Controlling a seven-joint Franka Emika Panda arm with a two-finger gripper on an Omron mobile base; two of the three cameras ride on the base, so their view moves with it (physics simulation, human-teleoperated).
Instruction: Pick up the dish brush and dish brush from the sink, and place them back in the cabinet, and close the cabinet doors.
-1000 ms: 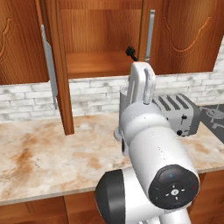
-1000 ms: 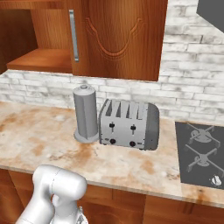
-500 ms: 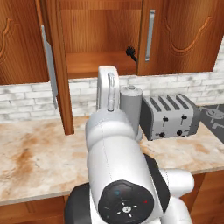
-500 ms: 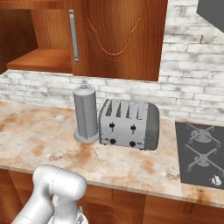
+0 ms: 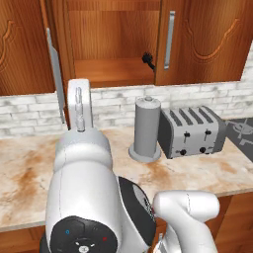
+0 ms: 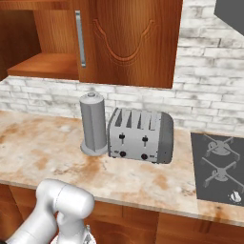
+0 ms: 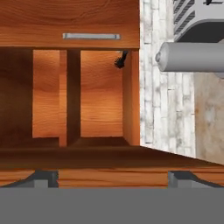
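Hand fingertips (image 7: pixel 113 177) stand spread wide at the bottom of the hand view, released and holding nothing, aimed into the open cabinet (image 7: pixel 100 96). Taking that cabinet as the landmark: it is a reddish-brown wooden wall unit with a plain wooden shelf (image 5: pixel 111 73), and on that shelf, near its right end and close to the right door, lies the dish brush (image 5: pixel 147 60), small, stubby and all black, with a short dark handle sticking out from a bushy head. In the hand view the same brush (image 7: pixel 120 59) shows as a little black shape against the warm wood, just beside the edge of the door that carries a long silver bar handle (image 7: pixel 91 36). Only the left cabinet door hangs open; the right one bears a carved curl ornament and its silver handle (image 5: pixel 169 39), while the left door's handle (image 5: pixel 56 74) shows edge-on. Below the cabinet, on the mottled marble counter (image 5: pixel 29 168), a grey cylindrical canister (image 5: pixel 147 129) stands upright just beside a silver four-slot toaster (image 5: pixel 191 131).
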